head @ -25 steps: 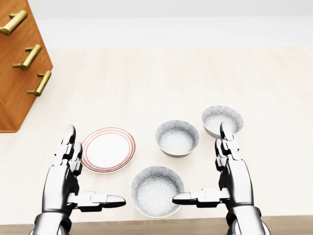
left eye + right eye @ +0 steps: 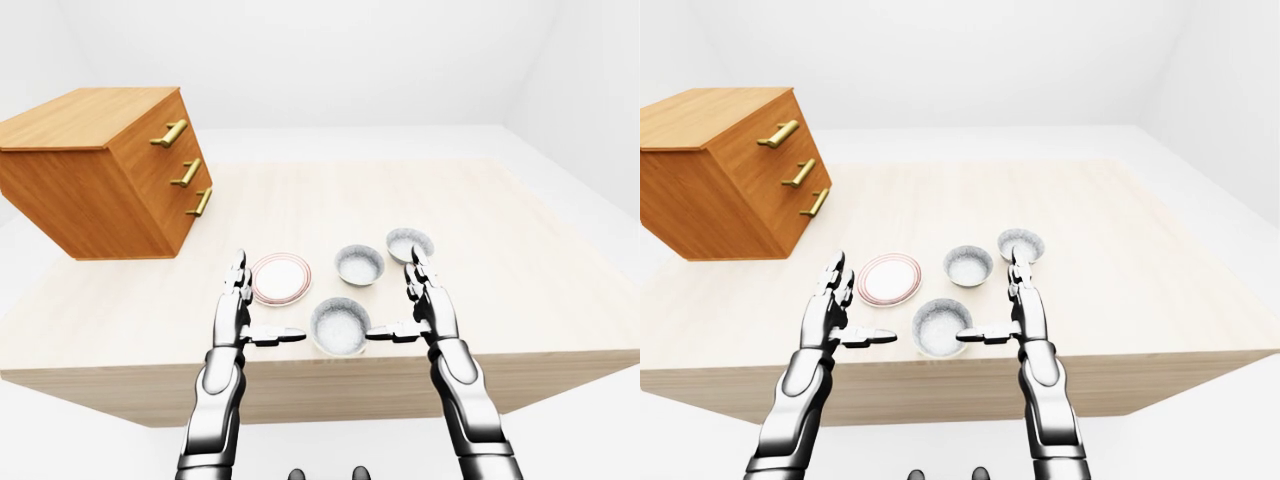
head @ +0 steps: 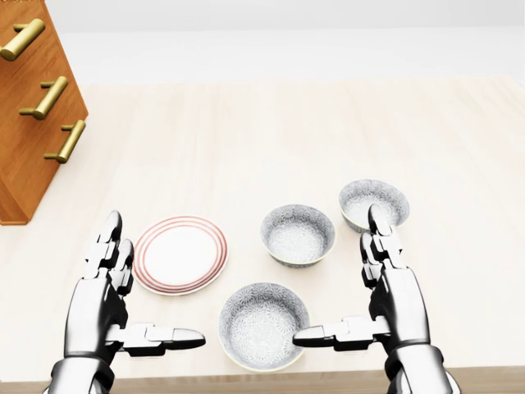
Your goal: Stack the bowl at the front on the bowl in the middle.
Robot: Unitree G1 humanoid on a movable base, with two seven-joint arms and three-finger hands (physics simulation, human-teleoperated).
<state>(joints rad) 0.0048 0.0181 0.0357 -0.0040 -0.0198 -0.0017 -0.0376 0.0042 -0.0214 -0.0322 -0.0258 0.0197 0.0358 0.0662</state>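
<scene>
Three grey speckled bowls stand on the pale wooden table. The nearest bowl sits at the bottom centre of the head view, the middle bowl is above it and slightly right, and the third bowl is farther right. My left hand is open to the left of the nearest bowl, thumb pointing at it without touching. My right hand is open on the bowl's right side, its thumb tip reaching over the rim. Neither hand holds anything.
A white plate with red rings lies left of the bowls, just above my left hand. A wooden drawer chest with brass handles stands at the table's left side. The table's near edge runs just below the hands.
</scene>
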